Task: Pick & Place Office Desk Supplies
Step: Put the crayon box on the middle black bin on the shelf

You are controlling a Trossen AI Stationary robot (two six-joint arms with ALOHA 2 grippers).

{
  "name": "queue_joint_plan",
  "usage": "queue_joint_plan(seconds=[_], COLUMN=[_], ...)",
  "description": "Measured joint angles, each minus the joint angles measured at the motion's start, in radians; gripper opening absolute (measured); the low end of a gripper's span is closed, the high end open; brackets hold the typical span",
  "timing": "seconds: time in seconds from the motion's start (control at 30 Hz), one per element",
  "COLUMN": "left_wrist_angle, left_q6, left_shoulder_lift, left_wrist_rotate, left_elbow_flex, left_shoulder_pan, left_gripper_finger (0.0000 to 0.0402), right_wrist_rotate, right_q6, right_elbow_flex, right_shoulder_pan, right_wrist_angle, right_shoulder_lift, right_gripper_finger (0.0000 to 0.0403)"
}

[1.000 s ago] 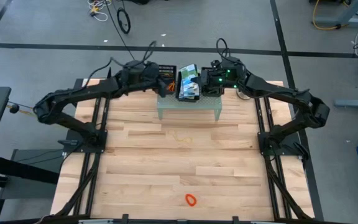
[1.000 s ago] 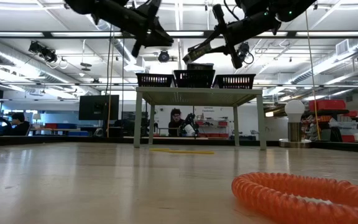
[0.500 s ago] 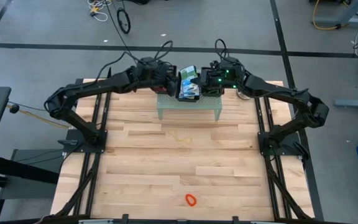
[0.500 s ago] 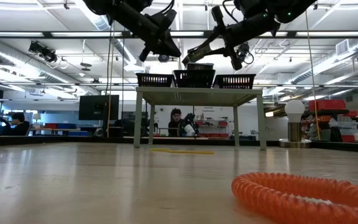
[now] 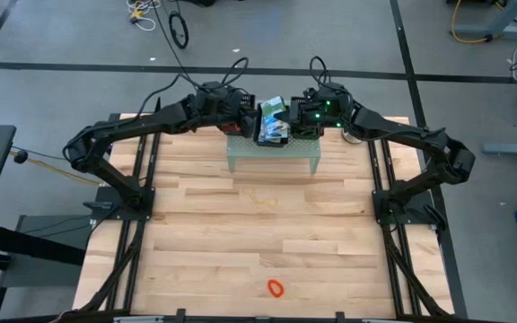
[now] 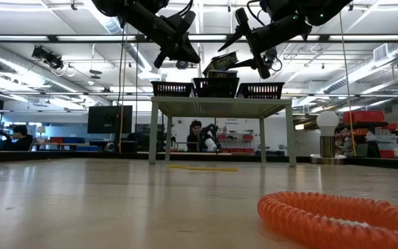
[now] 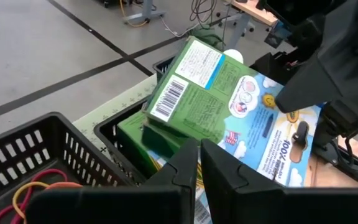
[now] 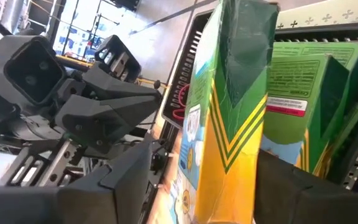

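Overhead, both arms meet over the pale green stand [image 5: 273, 161] at the table's far edge, where the cardboard box [image 5: 273, 121] lies tilted atop the middle black basket [image 5: 274, 139], between the left gripper [image 5: 243, 113] and right gripper [image 5: 296, 113]; an orange band [image 5: 276, 288] lies well apart near the front edge. From table height, the right gripper's fingers stand spread around the tilted box. Wrist views show the left fingers [image 7: 225, 174] shut, empty, beside the box, while the right fingers flank its long axis, making that arm nearer.

Grey floor [image 5: 61, 36] crossed by dark tape lines [image 5: 402, 40]; cables [image 5: 474, 22] strewn on it. Open ceiling [image 6: 47, 41] lit by strip lights, ducts exposed. 2 people [image 6: 196, 135] seated behind the wooden desk [image 5: 240, 233].
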Motion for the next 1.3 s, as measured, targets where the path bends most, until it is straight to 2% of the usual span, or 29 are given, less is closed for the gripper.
queue_joint_plan(seconds=[0.2,0.5,0.8,1.1,1.3], left_wrist_angle=[-0.02,-0.106,-0.124,-0.152,-0.177], left_q6=[0.014,0.071,0.073,0.09,0.091], left_shoulder_lift=[-0.012,-0.056,-0.064,-0.097,-0.107], left_wrist_rotate=[0.0,-0.003,-0.003,0.023,0.013], left_elbow_flex=[0.0,0.0,0.0,0.0,0.0], left_shoulder_pan=[0.0,0.0,0.0,0.0,-0.001], left_gripper_finger=[0.0024,0.0024,0.0024,0.0024,0.0024], right_wrist_rotate=[0.003,0.083,0.107,0.093,0.123], right_q6=[-0.013,-0.141,-0.185,-0.206,-0.218], right_elbow_flex=[0.005,0.105,0.117,0.127,0.128], right_shoulder_pan=[0.008,0.035,0.047,0.07,0.052], right_wrist_angle=[-0.017,-0.233,-0.251,-0.264,-0.274], right_shoulder_lift=[0.0,-0.002,-0.001,0.036,0.016], right_gripper_finger=[0.024,0.0241,0.0242,0.0313,0.0322])
